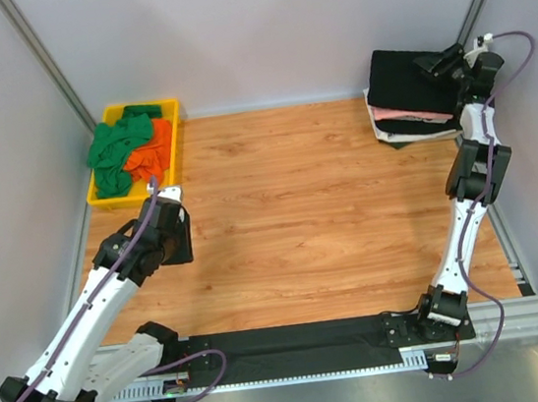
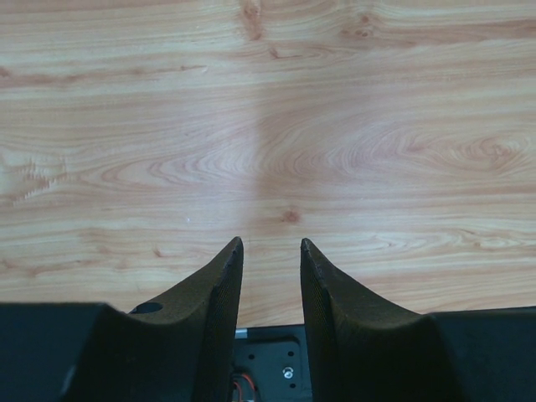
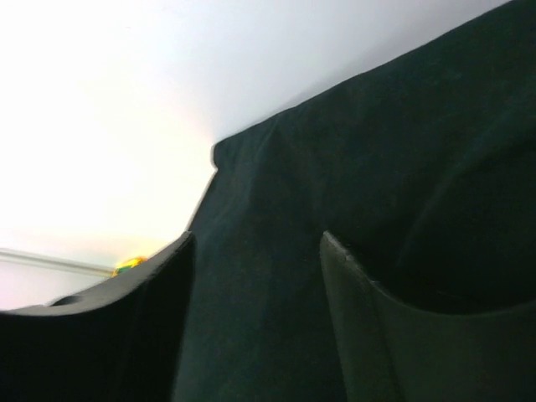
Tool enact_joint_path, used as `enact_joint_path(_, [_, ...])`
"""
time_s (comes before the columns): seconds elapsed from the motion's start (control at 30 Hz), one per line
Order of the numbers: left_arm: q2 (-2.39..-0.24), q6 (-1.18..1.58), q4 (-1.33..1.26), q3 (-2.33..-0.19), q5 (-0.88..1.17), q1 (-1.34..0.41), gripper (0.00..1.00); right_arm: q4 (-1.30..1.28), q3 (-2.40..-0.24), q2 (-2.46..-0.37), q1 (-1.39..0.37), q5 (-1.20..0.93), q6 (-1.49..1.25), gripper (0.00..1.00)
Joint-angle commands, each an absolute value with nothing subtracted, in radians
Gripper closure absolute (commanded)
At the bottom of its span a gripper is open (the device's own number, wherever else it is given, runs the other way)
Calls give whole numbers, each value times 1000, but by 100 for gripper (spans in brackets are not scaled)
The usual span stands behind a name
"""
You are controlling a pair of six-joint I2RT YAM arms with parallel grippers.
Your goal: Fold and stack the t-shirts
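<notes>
A stack of folded t-shirts stands at the back right, with a black t-shirt on top and pink and white layers under it. My right gripper hovers open just above the black t-shirt, holding nothing. Crumpled green t-shirts and an orange t-shirt lie in the yellow tray at the back left. My left gripper is open and empty over bare wood, in front of the tray.
The wooden table lies between tray and stack. Grey walls close in the back and both sides. A black mat and a metal rail run along the near edge between the arm bases.
</notes>
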State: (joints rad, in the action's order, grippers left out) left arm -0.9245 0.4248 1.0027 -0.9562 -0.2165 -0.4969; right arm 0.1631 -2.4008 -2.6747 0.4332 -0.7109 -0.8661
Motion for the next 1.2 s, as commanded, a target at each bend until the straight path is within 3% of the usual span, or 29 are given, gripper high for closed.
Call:
enact_joint_path(0.0, [-893, 431, 989, -968, -224, -497, 59, 259, -2391, -2518, 477, -739, -975, 31])
enact_joint_path(0.1, [-876, 425, 986, -969, -215, -497, 59, 281, -2388, -2397, 479, -764, -1020, 23])
enact_joint_path(0.3, [-819, 419, 977, -966, -199, -497, 59, 415, -2252, -2089, 477, -787, -1221, 18])
enact_joint_path(0.43, [-789, 413, 965, -959, -180, -497, 59, 410, -1945, -1847, 448, -816, -1278, 18])
enact_joint_path(0.57, [-772, 411, 965, -963, -178, -495, 59, 121, -1671, -1497, 309, -741, -1032, 17])
enact_joint_path(0.63, [-755, 410, 960, -962, -178, -495, 58, -182, -1602, -1392, 206, -570, -766, 16])
enact_joint_path(0.73, [-738, 410, 960, -962, -195, -495, 56, -348, -1404, -1218, -100, -363, -611, 16])
enact_joint_path(0.8, [-730, 425, 980, -968, -234, -495, 49, -373, -1219, -1099, -194, -298, -601, 14])
enact_joint_path(0.83, [-723, 439, 995, -976, -306, -495, 38, -371, -1153, -1060, -280, -226, -620, 13])
enact_joint_path(0.87, [-719, 454, 1014, -989, -354, -495, 26, -364, -1088, -984, -323, -191, -623, 12])
enact_joint_path(0.9, [-713, 483, 1038, -991, -401, -494, 1, -347, -952, -951, -362, -155, -632, 10])
enact_joint_path(1.0, [-689, 495, 994, -947, -512, -492, 0, -337, -797, -856, -477, -57, -670, 5])
enact_joint_path(1.17, [-641, 465, 904, -925, -508, -463, 0, -367, -602, -746, -584, 25, -761, 5])
